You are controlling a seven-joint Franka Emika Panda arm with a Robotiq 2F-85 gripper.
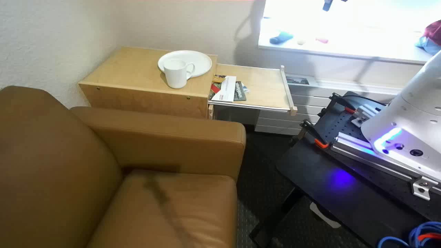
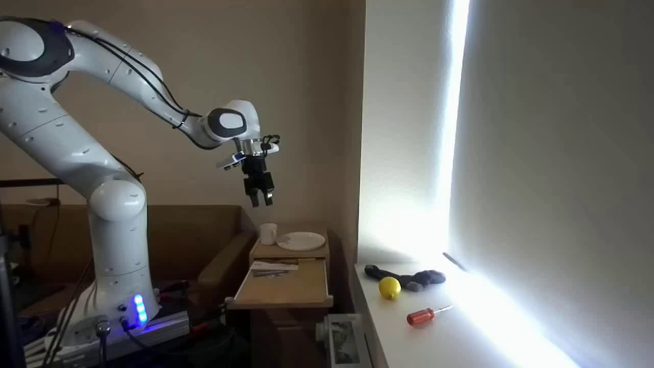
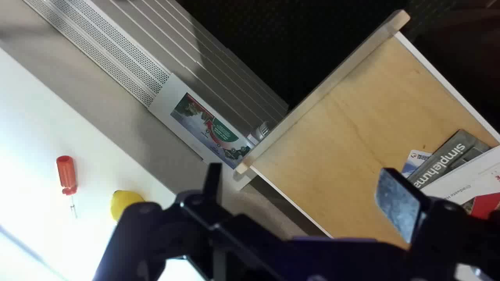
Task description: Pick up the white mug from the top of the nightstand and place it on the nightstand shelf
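Nearest, at far left, sits the brown leather armchair (image 1: 155,148), its armrest running just in front of the tan wooden nightstand (image 1: 127,70). On top of that nightstand, toward its right end, the plain white mug (image 1: 175,74) stands upright, handle turned to the right. Just beside it lies the round white plate (image 1: 193,57), partly hidden by the mug in an exterior view; whether the two touch I cannot tell.

Further right, the light-wood nightstand shelf (image 1: 265,82) juts out, lower than the top. On its left part lie a white printed paper (image 1: 225,89) and, partly under that, a dark grey item lettered "simplehuman" (image 3: 439,164).

Past the shelf's outer end are a slatted radiator (image 1: 305,101) and an illustrated panel (image 1: 298,80). Above them, the white windowsill (image 2: 403,347) bears a dark cloth bundle (image 2: 426,277), a yellow lemon (image 2: 390,288) and a red-handled screwdriver (image 2: 420,317).

Well above the level of the nightstand top, apart from the mug, hangs the hand (image 2: 261,198), pointing down. It is released: the wrist view shows its fingers (image 3: 398,205) spread wide, with shelf visible between them.

At far right, black clamps (image 1: 314,133) grip the edge of a black desk (image 1: 310,172). It carries a silver rail (image 1: 361,155), the white robot arm (image 1: 403,113) lit blue at its base, and a coil of blue cable (image 1: 427,229).
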